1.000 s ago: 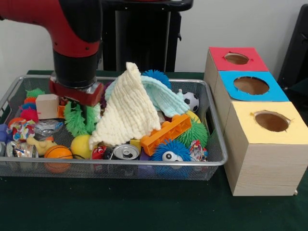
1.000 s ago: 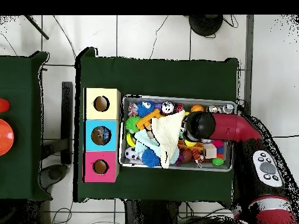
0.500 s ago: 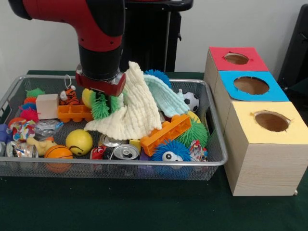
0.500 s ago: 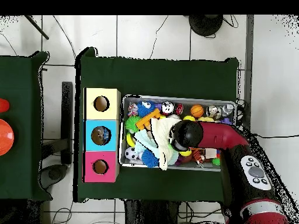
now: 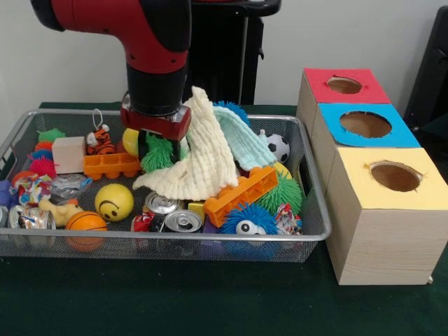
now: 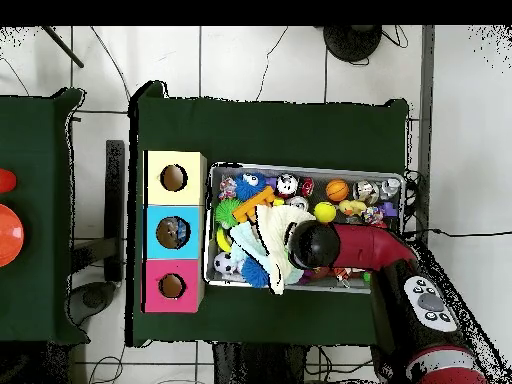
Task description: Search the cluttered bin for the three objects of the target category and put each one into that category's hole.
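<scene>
Pinching a green spiky toy (image 5: 159,152) in the tool (image 5: 157,150), hanging above the bin (image 5: 308,231) beside the cream cloth (image 5: 199,150); front view only, arm hiding both overhead.

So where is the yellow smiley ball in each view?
Front view: the smiley ball lies low in the bin's left part, left of the cans, above the small basketball.
Overhead view: it lies right of centre in the bin, just below the basketball.
Shared landmark: the basketball beside it.
</scene>
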Available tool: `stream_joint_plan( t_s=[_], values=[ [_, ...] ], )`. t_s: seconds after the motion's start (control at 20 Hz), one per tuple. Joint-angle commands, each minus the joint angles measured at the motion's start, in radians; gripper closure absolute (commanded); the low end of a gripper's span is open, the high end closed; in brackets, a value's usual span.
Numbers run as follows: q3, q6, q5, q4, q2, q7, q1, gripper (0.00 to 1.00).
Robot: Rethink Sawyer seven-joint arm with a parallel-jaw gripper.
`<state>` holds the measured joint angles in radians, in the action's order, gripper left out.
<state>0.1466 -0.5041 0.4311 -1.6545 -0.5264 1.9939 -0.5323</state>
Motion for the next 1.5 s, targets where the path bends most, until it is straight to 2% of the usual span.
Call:
stream_joint_plan(
  t_s=[0.05,0.25,0.45,0.7,0.95,1.25,1.5],
  values=[
    [-0.019,0.039,-0.026,-0.087,-0.008,0.122,0.009,0.0],
    [-0.028,-0.012,-0.05,-0.073,-0.103,0.094,-0.004,0.0],
    [-0.032,-0.101,-0.073,-0.052,-0.168,0.056,-0.012,0.0],
    [-0.042,-0.1,-0.077,-0.037,-0.209,0.036,-0.019,0.0],
    [-0.038,-0.022,-0.049,-0.004,-0.121,0.041,-0.031,0.0],
    [-0.101,0.064,0.027,0.068,-0.024,0.071,-0.001,0.0],
    [-0.121,0.131,0.045,0.099,0.043,0.067,0.001,0.0]
  ],
)
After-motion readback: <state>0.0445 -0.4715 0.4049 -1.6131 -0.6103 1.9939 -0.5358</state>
